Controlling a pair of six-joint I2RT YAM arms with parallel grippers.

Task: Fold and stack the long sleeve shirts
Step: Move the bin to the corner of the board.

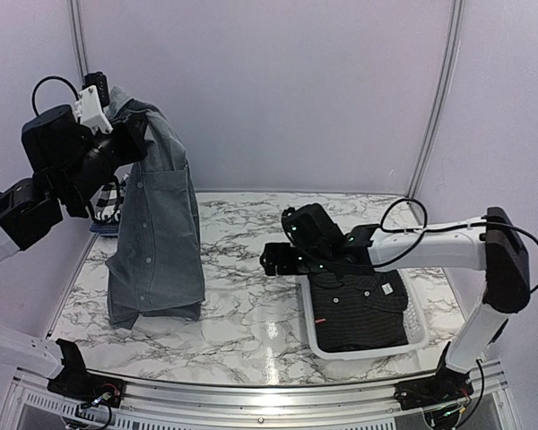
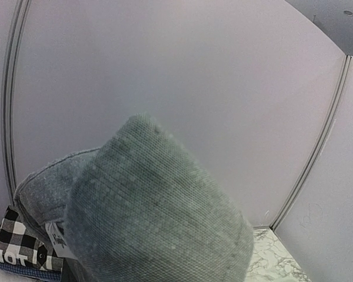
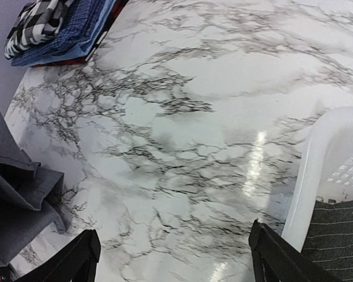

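- Marble-pattern table (image 1: 242, 305), pale walls behind it. Can anyone make out what the left gripper (image 1: 133, 134) has got?
- Yep, it's pinched onto the grey shirt (image 1: 157, 224) up near the collar, high on the left side. The shirt hangs straight down with its hem bunched on the table. That arm's wrist cam is mostly pale wall, with grey cloth in the lower middle.
- And the right gripper (image 3: 176, 267)?
- Fingers (image 3: 76, 261) spread wide, nothing between them, hovering over bare marble just left of the white basket (image 1: 363, 351). The dark charcoal shirt (image 1: 359, 309) lies folded in that basket. The checked shirt (image 3: 38, 23) sits on the blue shirt (image 3: 76, 38) at the table's far-left edge.
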